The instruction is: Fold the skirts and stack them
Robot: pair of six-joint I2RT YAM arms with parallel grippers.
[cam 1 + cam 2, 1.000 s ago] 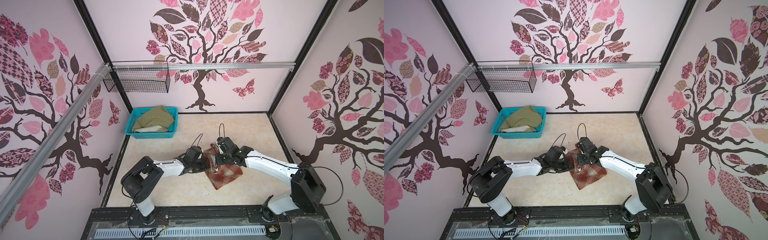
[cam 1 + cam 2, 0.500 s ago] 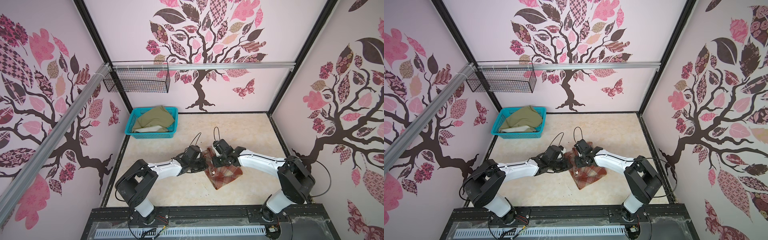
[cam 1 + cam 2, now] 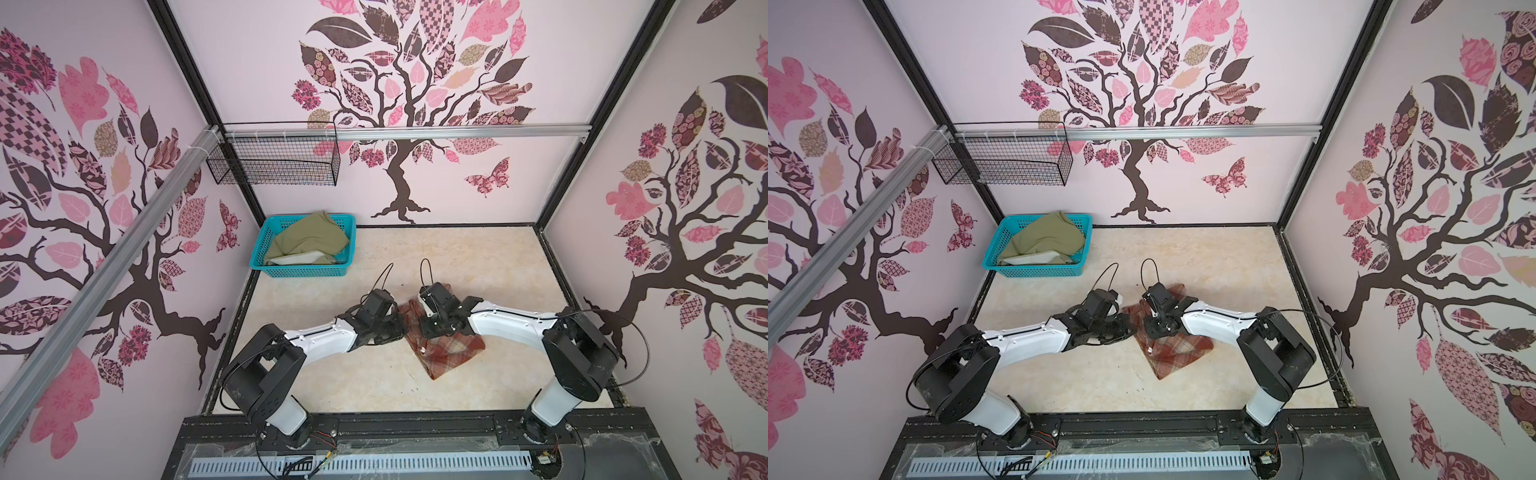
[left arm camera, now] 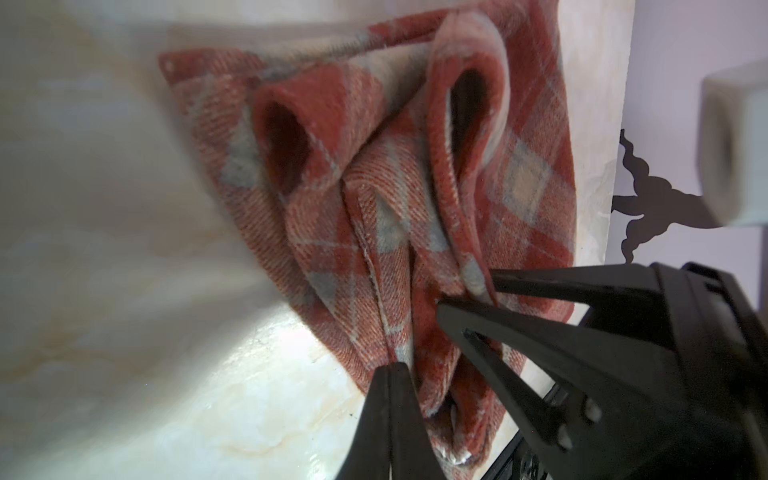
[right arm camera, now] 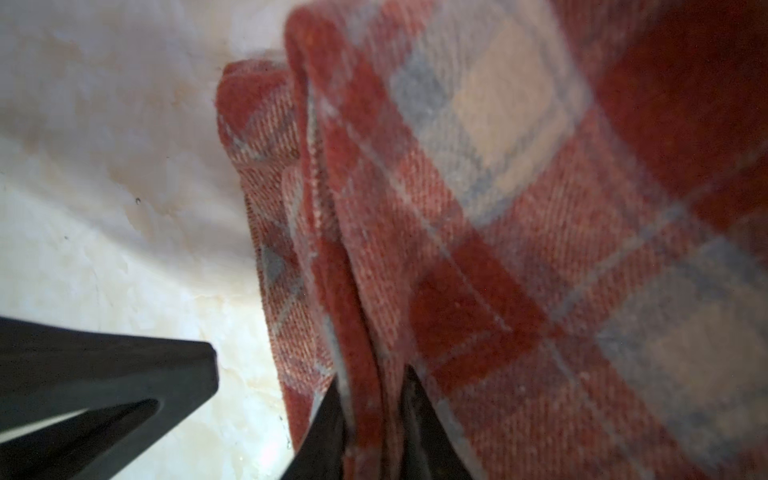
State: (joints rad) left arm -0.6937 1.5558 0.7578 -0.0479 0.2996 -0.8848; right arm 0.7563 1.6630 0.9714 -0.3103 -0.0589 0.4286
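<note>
A basket (image 3: 305,272) sits in the far left corner of the tabletop (image 3: 478,257), with one skirt (image 3: 307,241) in it. The other skirt (image 3: 451,349) lies right of centre. The left gripper (image 3: 401,328) is just beside its left edge; the right gripper (image 3: 432,330) is over it.

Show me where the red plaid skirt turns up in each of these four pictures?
Top view: the plaid skirt lies on the table between the two arms, just right of centre.
Top view: the plaid skirt lies between the arms, near the centre.
Left wrist: it fills the middle, bunched in folds.
Right wrist: it fills most of the picture, close up and blurred.
Shared landmark: the cream marbled table beside it.
</note>
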